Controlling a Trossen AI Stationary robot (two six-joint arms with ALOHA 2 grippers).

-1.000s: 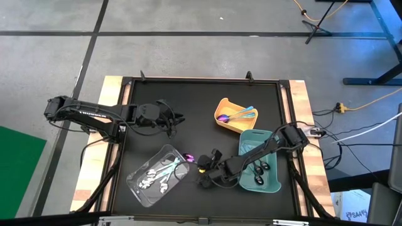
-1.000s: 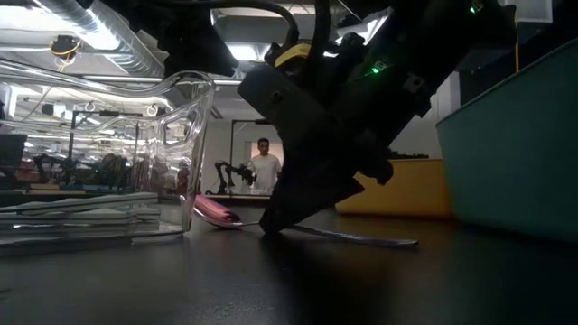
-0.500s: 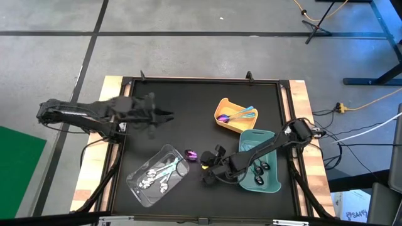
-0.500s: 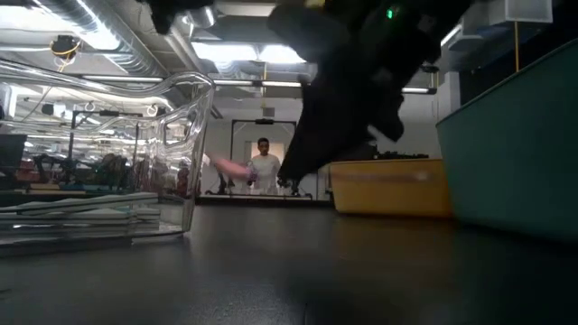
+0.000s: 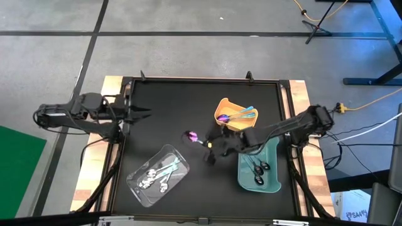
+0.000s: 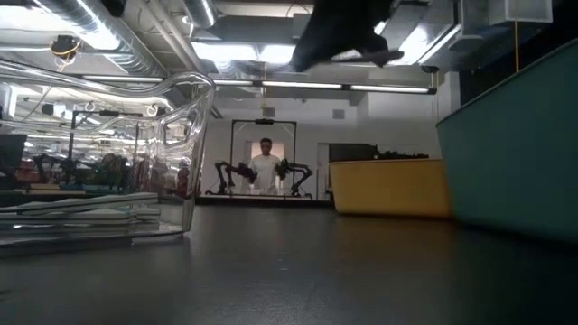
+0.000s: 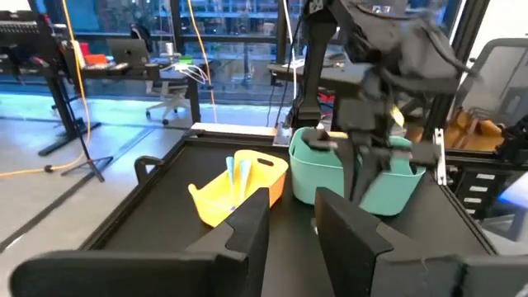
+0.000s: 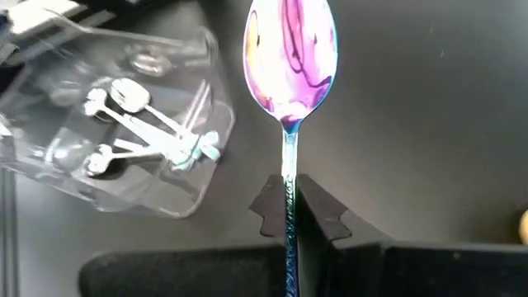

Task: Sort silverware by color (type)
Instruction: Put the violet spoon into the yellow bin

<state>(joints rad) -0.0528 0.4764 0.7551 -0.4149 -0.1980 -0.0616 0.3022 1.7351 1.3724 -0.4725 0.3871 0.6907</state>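
The right tool (image 5: 212, 145) is clamped on the thin handle of an iridescent purple spoon (image 8: 289, 51), holding it clear above the counter (image 5: 163, 113), between the clear tray (image 5: 139, 188) and the yellow tray (image 5: 221, 108). In the right wrist view the handle runs straight down between the two fingers (image 8: 318, 213), with the bowl projecting well forward of them; gripping low on the handle keeps the bowl free, so the spoon can probably be lowered into a tray without the tool touching the tray wall. The yellow tray already carries a purple-bowled utensil and some pale teal-blue handles, so it is the likely destination for this colour. The clear tray contains the shiny silver spoons (image 5: 157, 176), and the teal tray (image 5: 274, 187) contains the dark-headed utensils (image 5: 260, 171); one tray per colour keeps the groups apart. In the low view the counter surface in front of the clear tray carries no utensils, which suggests that sorting is close to completion. The left tool (image 5: 141, 112) waits at the far left edge of the counter, well apart from all the trays, with its fingers (image 7: 247, 231) spread and holding nothing; this position leaves the centre free for the right arm. A person stands in the room beyond the counter.
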